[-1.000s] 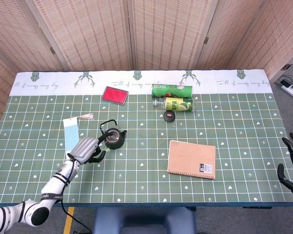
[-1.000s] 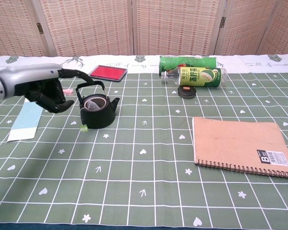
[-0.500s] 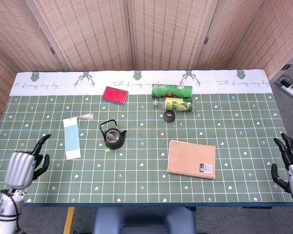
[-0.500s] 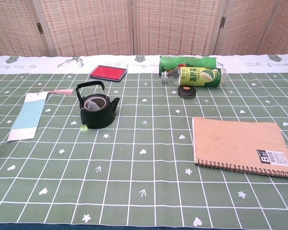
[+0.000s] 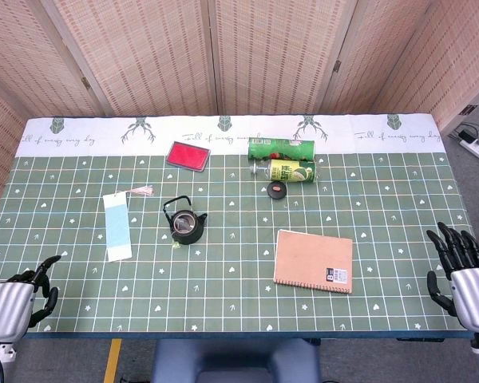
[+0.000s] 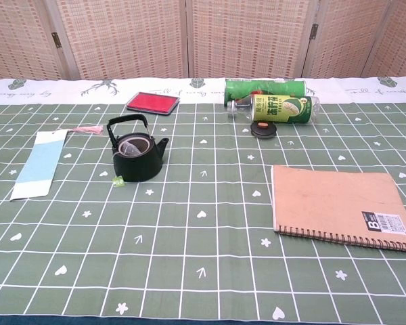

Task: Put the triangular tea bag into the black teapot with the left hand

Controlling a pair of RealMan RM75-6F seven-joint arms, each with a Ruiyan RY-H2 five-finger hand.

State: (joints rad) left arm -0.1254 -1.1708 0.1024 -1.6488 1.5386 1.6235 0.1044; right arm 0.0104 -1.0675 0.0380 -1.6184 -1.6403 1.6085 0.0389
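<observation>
The black teapot (image 5: 186, 224) stands lidless on the green cloth, left of centre, with its handle up. In the chest view a pale triangular tea bag (image 6: 133, 145) lies inside the teapot (image 6: 137, 158), and its small green tag (image 6: 118, 180) rests on the cloth at the pot's near left. My left hand (image 5: 17, 299) hovers at the near left table edge, far from the pot, fingers apart and holding nothing. My right hand (image 5: 461, 275) is at the near right edge, fingers spread and empty. Neither hand shows in the chest view.
A blue bookmark (image 5: 117, 227) with a tassel lies left of the pot. A red flat case (image 5: 188, 155) sits behind it. A green can (image 5: 281, 148), a lying bottle (image 5: 291, 171) and a black cap (image 5: 277, 189) are at the back centre. A brown notebook (image 5: 314, 260) lies right of centre.
My left hand has pulled back from beside the teapot to the near left table edge, leaving the chest view. The right hand has crept slightly inward. The teapot and tea bag have not moved.
</observation>
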